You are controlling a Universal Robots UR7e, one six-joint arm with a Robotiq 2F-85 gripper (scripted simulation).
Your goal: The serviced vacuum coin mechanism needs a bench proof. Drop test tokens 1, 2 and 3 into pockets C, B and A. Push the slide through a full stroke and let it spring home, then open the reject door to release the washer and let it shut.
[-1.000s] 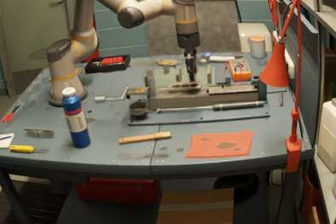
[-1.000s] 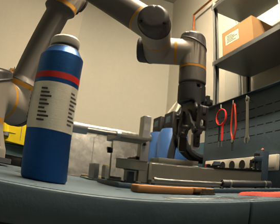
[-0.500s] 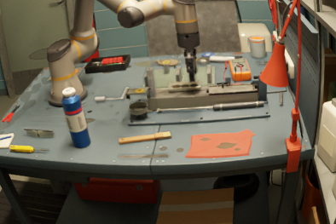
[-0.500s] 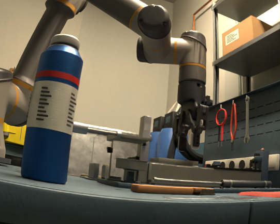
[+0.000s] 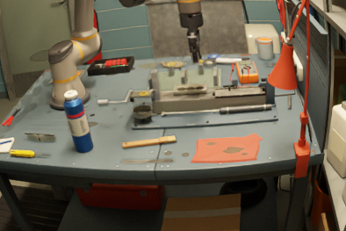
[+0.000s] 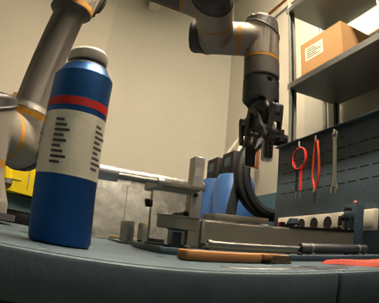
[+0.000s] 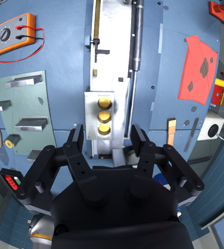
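Observation:
The coin mechanism (image 5: 206, 96) sits in the middle of the bench. Its slide plate (image 7: 99, 120) carries three brass tokens (image 7: 104, 115) in a row, one in each pocket. My gripper (image 7: 106, 137) hangs open and empty well above the slide. In the side camera it (image 5: 193, 54) stands over the far side of the mechanism. From the low second side camera it (image 6: 259, 154) is high above the mechanism body (image 6: 268, 233). A round cup (image 5: 142, 111) sits at the left front of the mechanism. The green token tray (image 7: 25, 115) lies behind it with two yellow rings.
A black tray (image 5: 110, 65) with red parts sits at the far left. A blue bottle (image 5: 78, 121) stands at the front left. A multimeter (image 5: 247, 71), a red lamp (image 5: 287, 65), a red cloth (image 5: 226, 148) and a wooden stick (image 5: 149, 142) lie around the mechanism.

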